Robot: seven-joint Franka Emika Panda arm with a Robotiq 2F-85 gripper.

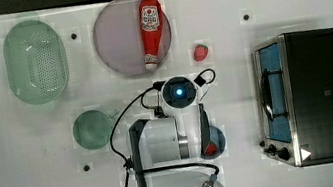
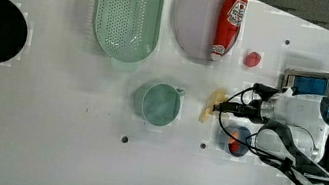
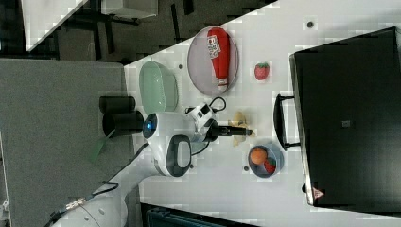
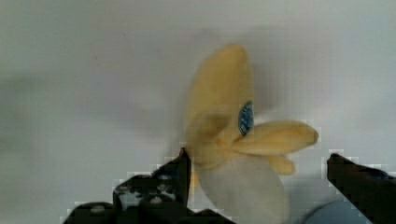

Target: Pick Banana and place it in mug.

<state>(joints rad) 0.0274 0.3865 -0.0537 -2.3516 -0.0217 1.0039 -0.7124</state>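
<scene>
The banana (image 4: pixel 224 107) is pale yellow and partly peeled, with a blue sticker, and it lies on the white table. It also appears in the left view (image 2: pixel 212 105) and the right view (image 3: pixel 239 119). My gripper (image 4: pixel 259 158) is open, with one black finger on each side of the banana's peeled end and neither touching it. The gripper (image 2: pixel 221 107) hangs low over the fruit. The green mug (image 2: pixel 160 104) stands upright on the left view's left of the banana, a short gap away, handle toward the banana. In the top view the arm's wrist (image 1: pixel 179 91) covers the banana, and the mug (image 1: pixel 92 129) stands to the top view's left.
A green colander (image 1: pixel 36 61) and a plate (image 1: pixel 115 41) holding a red ketchup bottle (image 1: pixel 151 32) lie beyond the mug. A strawberry (image 1: pixel 201 52) sits loose. A blue bowl (image 3: pixel 276 158) with fruit is beside the banana. A toaster oven (image 1: pixel 321 94) stands at the top view's right.
</scene>
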